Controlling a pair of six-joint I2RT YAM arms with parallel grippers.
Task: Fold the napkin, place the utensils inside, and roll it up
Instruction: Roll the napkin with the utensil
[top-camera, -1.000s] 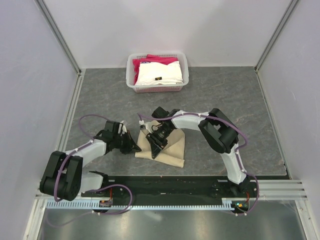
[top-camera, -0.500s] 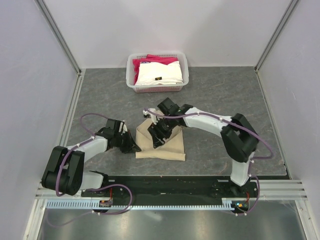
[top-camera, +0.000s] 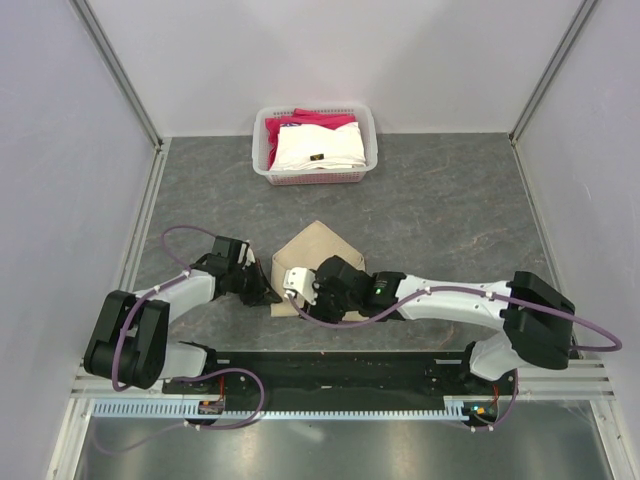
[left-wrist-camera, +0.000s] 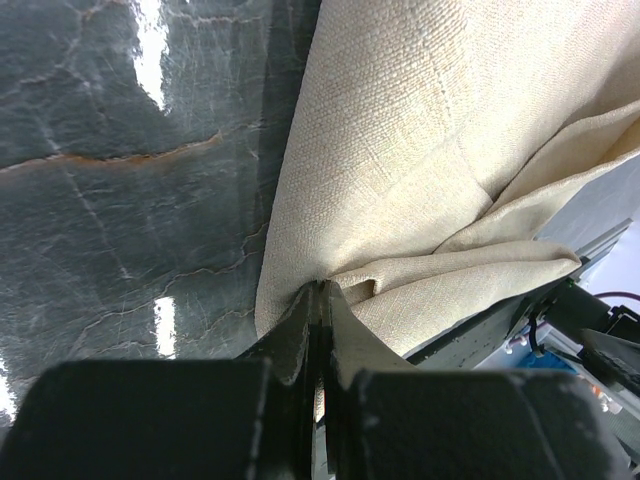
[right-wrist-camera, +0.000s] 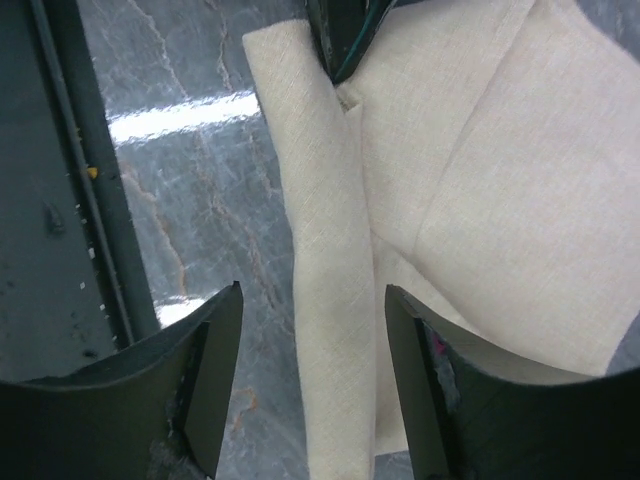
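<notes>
Base plate: nearest you, a black plate (top-camera: 340, 368) runs along the table's front edge and carries both arm bases.
Left gripper: your left gripper (left-wrist-camera: 320, 298) is low at the tabletop, its jaws pressed together on a small pinch of the napkin's edge.
Right gripper: your right gripper (right-wrist-camera: 313, 295) hangs just above the cloth with its jaws spread wide and nothing between them. Its arm lies stretched low across the front of the table.
Napkin: the tan-beige napkin (top-camera: 322, 247) lies on the table just beyond the base plate, between the two grippers. It is folded, with one pointed corner aimed at the far basket. Its near side is turned over into a long, narrow band, and the left gripper's pinch sits at one end of that band.
Table: the table (top-camera: 440, 200) has a grey, stone-patterned top with shiny glare patches.
Basket: a white plastic basket (top-camera: 262, 150) stands at the far edge, well apart from the napkin. It holds a white folded cloth (top-camera: 315, 148) lying over a pink-red cloth (top-camera: 325, 121).
Writing: a small dark tag (top-camera: 318, 157) sits on the white cloth, too small to read.
</notes>
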